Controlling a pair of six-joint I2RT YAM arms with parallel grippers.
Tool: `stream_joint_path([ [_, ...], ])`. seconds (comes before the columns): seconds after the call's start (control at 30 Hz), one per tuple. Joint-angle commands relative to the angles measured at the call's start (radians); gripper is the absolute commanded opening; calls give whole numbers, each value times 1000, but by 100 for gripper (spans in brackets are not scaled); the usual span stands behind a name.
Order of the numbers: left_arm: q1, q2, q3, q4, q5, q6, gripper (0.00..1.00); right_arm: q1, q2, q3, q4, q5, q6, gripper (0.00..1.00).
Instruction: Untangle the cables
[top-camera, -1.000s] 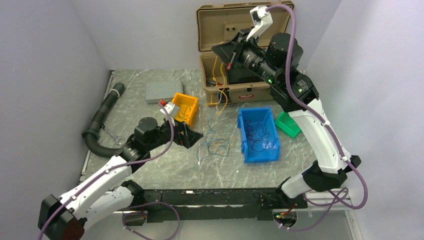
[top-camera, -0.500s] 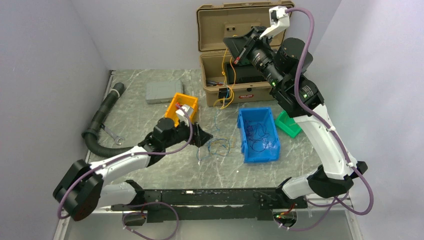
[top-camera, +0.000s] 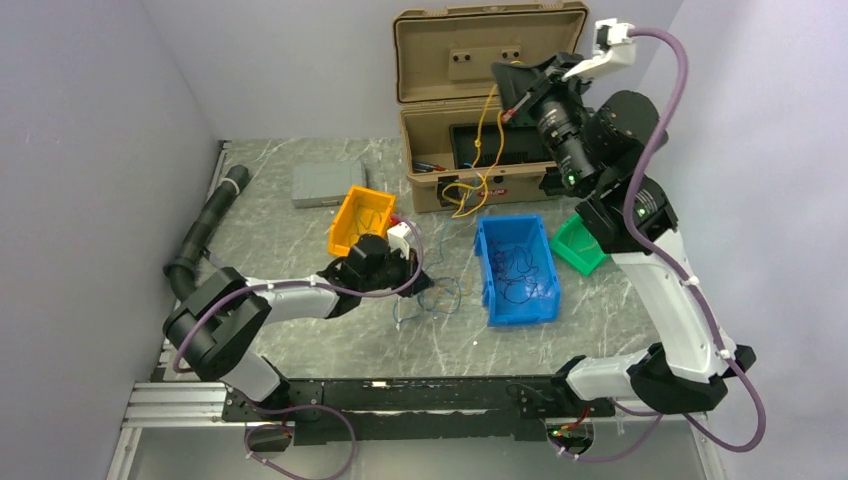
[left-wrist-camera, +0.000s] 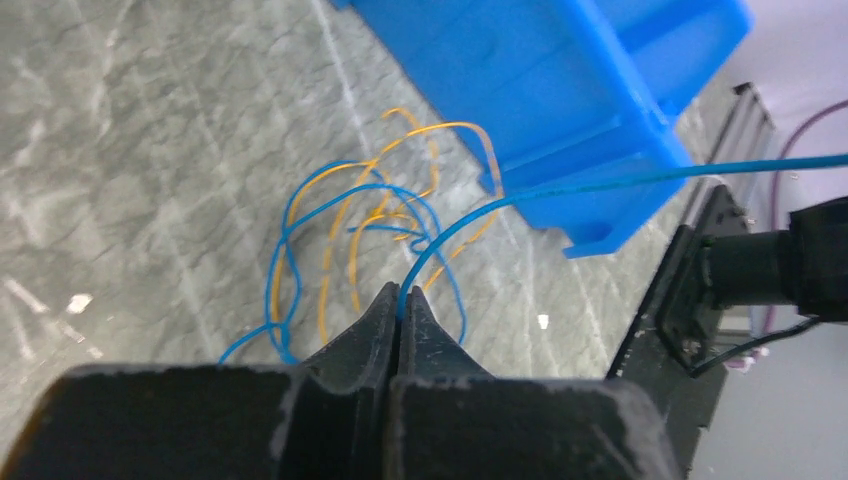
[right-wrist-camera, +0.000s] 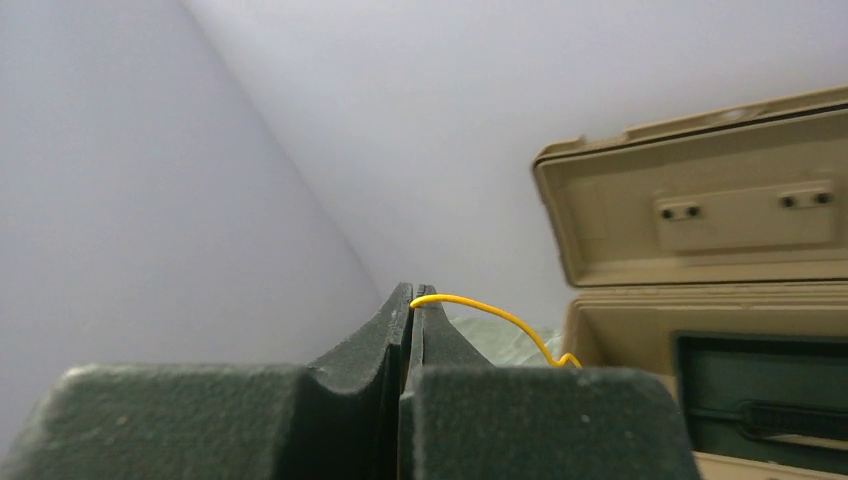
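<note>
The cables (top-camera: 436, 296) lie as a loose blue and yellow tangle on the marble table, left of the blue bin. My left gripper (top-camera: 421, 283) sits low at the tangle's left edge. In the left wrist view it (left-wrist-camera: 400, 298) is shut on a blue wire (left-wrist-camera: 600, 184) that arcs off to the right, and the rest of the tangle (left-wrist-camera: 345, 215) lies just beyond the tips. My right gripper (top-camera: 504, 97) is raised in front of the case lid and is shut on a yellow wire (top-camera: 484, 140). That yellow wire (right-wrist-camera: 492, 313) hangs down towards the case front.
An open tan case (top-camera: 470, 45) stands at the back. A blue bin (top-camera: 500, 285) holding dark wires, a green bin (top-camera: 578, 245) and an orange bin (top-camera: 350, 213) sit on the table. A grey box (top-camera: 318, 182) and a black corrugated hose (top-camera: 205, 232) lie at the left.
My left arm has stretched right to the tangle and its jaws have closed on the blue wire. My right gripper has risen up and to the right, drawing the yellow wire with it.
</note>
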Motion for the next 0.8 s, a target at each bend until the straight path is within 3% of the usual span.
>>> stream_joint_path([
  [0.0,9,-47,-21,-77,-112,-32,0,-7,-82,7,2,214,-146,0],
  [0.27,131,-195,-142,-276,-167,-51,0,-8,-178,-35,-62,481,-340,0],
  [0.43,146,-309,-165,-398,-236,-31,0,-13,-187,-94,-62,635,-479,0],
  [0.63,150,-456,-156,-540,-310,23,0,-43,-160,-119,-124,727,-496,0],
  [0.77,150,-521,-135,-597,-325,41,0,-114,-153,-147,-163,700,-448,0],
])
